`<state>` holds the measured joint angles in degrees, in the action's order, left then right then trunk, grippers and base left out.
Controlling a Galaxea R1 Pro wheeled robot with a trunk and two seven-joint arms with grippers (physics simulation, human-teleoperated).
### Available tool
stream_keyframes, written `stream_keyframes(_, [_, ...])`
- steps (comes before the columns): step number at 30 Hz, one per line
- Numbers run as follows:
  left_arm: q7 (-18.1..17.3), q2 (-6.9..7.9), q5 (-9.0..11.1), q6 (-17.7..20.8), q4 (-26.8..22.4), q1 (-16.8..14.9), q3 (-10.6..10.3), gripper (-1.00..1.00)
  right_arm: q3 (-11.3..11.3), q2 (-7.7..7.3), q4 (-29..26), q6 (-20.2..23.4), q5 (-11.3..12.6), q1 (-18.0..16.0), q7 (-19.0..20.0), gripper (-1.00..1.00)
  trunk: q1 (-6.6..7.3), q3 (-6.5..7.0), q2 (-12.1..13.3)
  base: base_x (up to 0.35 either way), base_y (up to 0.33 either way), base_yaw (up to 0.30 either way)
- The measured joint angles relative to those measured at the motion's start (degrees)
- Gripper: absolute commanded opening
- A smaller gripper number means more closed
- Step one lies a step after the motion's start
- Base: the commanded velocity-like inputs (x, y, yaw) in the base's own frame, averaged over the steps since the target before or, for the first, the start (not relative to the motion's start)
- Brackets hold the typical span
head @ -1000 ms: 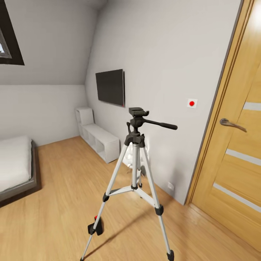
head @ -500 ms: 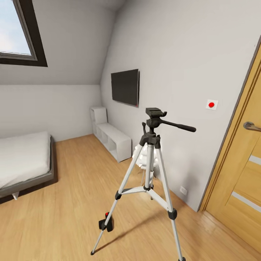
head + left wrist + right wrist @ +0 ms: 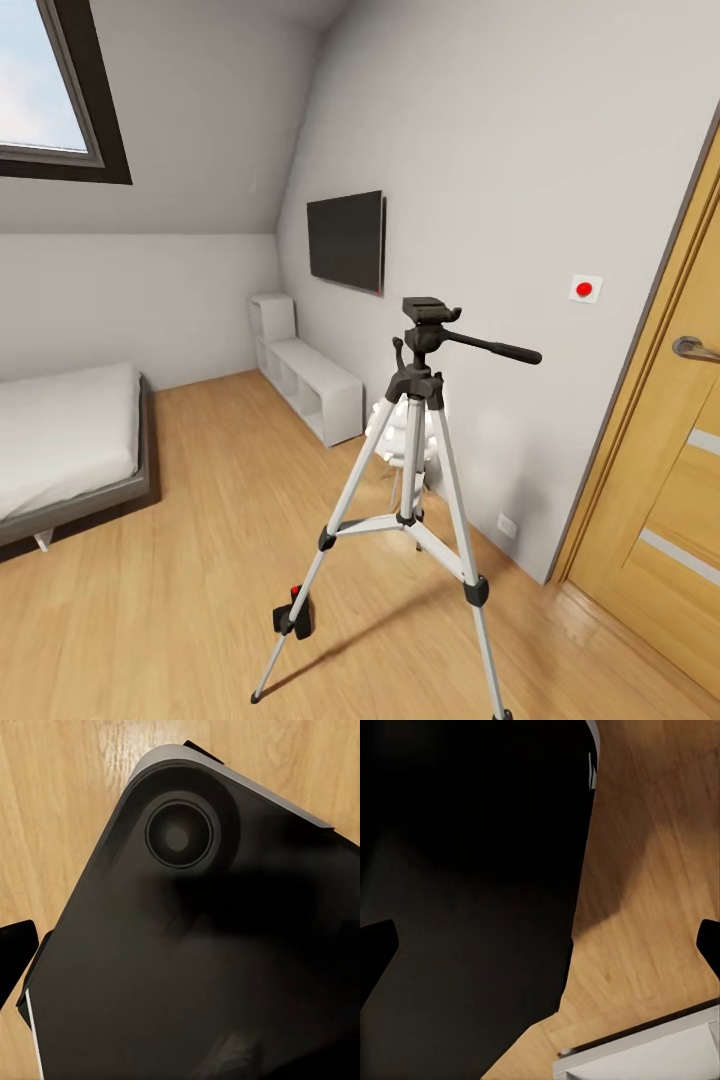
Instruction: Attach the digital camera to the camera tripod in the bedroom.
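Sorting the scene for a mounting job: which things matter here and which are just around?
Matter:
silver-legged camera tripod
small black digital camera with red button, on the floor by a tripod leg

Just around:
wall-mounted black TV
white cube shelves
low grey bed
wooden door

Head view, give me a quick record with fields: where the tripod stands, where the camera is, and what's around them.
tripod: camera tripod upright on the wood floor, legs spread, mount bare
camera: digital camera on the floor beside the tripod's near left foot
behind tripod: white lamp, partly hidden
wall: dark screen, red button
left: bed, skylight
right: wooden door
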<state>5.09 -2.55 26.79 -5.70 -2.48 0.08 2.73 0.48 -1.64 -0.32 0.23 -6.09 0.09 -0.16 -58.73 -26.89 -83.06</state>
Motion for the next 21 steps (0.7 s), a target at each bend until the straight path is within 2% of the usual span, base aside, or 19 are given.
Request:
stream_keyframes(5, [0.0, -0.02, 0.0, 0.0, 0.0, 0.0, 0.0, 1.0, -0.08, -0.07, 0.0, 0.11, -0.31, 0.0, 0.0, 1.0, 0.0, 0.0, 0.0, 0.0, 0.0, 0.0])
stream_keyframes(13, [0.0, -0.05, -0.2, -0.01, 0.01, 0.0, 0.0, 1.0, -0.16, -1.05, -1.67, -0.15, -0.79, -0.07, 0.02, 1.0, 0.0, 0.01, 0.0, 0.0, 0.0, 0.0])
stream_keyframes(15, [0.0, -0.06, -0.23, -0.01, 0.01, 0.0, 0.0, 1.0, -0.17, -0.96, -3.73, -0.41, -0.85, -0.08, 0.06, 1.0, 0.0, 0.01, 0.0, 0.0, 0.0, 0.0])
stream_keyframes(18, [0.0, -0.06, -0.29, -0.01, 0.01, 0.0, 0.0, 1.0, -0.06, -0.81, -9.88, -0.48, -1.19, -0.09, 0.33, 1.0, 0.0, 0.01, 0.0, 0.0, 0.0, 0.0])
stream_keyframes(21, [0.0, -0.06, -0.32, -0.01, 0.01, 0.0, 0.0, 1.0, 0.57, -0.7, -15.56, 0.25, -2.5, -0.1, 0.34, 1.0, 0.0, 0.01, 0.0, 0.0, 0.0, 0.0])
